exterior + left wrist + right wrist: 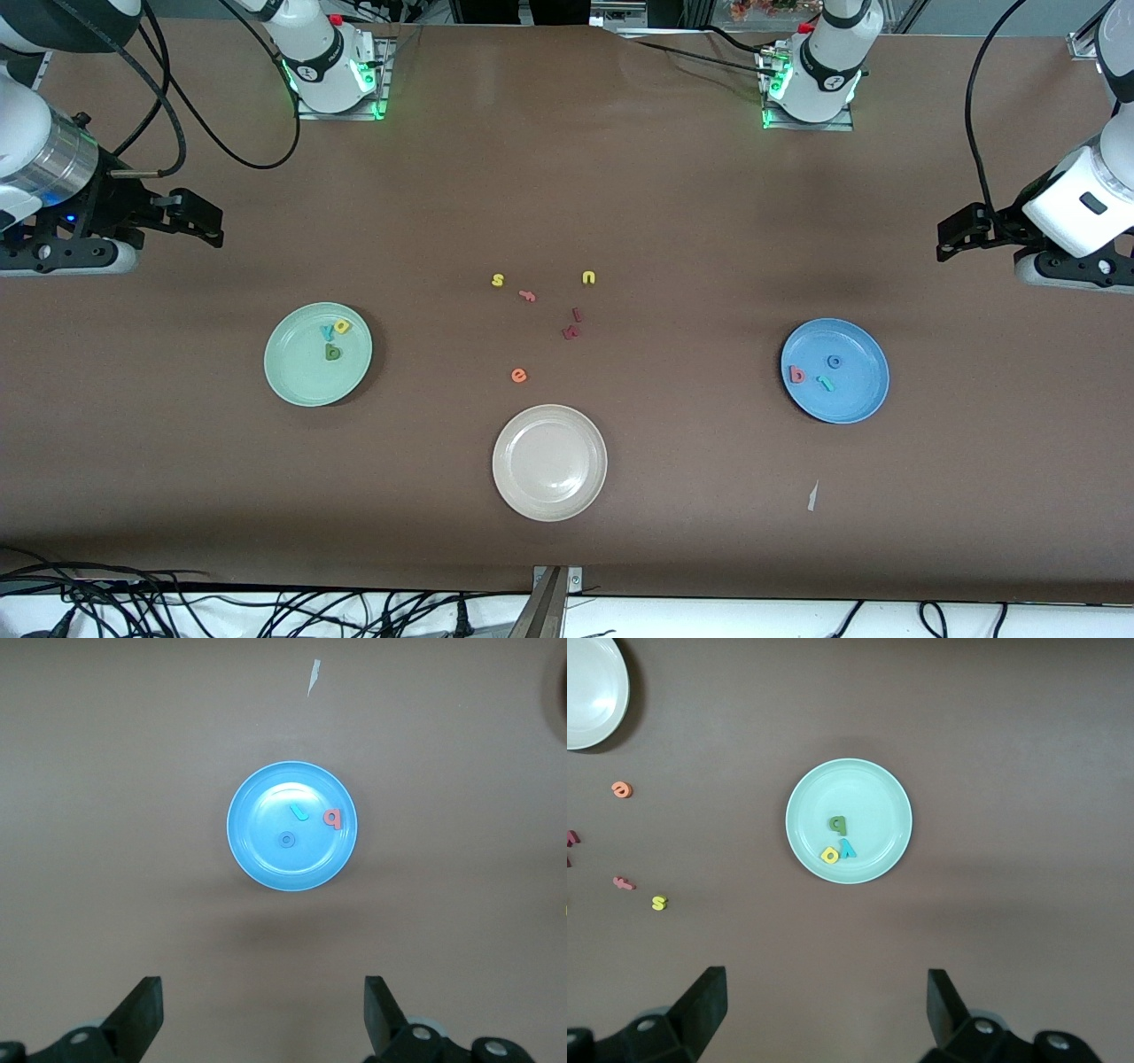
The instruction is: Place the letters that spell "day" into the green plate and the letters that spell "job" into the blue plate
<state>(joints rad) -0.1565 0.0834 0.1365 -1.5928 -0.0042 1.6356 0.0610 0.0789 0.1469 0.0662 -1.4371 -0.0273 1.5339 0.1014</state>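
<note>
Letters were already sorted: the dark olive "d" (pixel 332 353), yellow "a" (pixel 342 326) and teal "y" (pixel 327 333) lay in the pale mint-green round plate (pixel 292 383), under the right end effector (pixel 824 1014); the pink-red "b" (pixel 796 375), blue ring "o" (pixel 834 361) and teal "j" (pixel 826 384) lay in the mid-blue round plate (pixel 855 403), under the left end effector (pixel 264 1014). Both end effectors hung spread and empty at the bench's ends, and to my eye no move remained.
</note>
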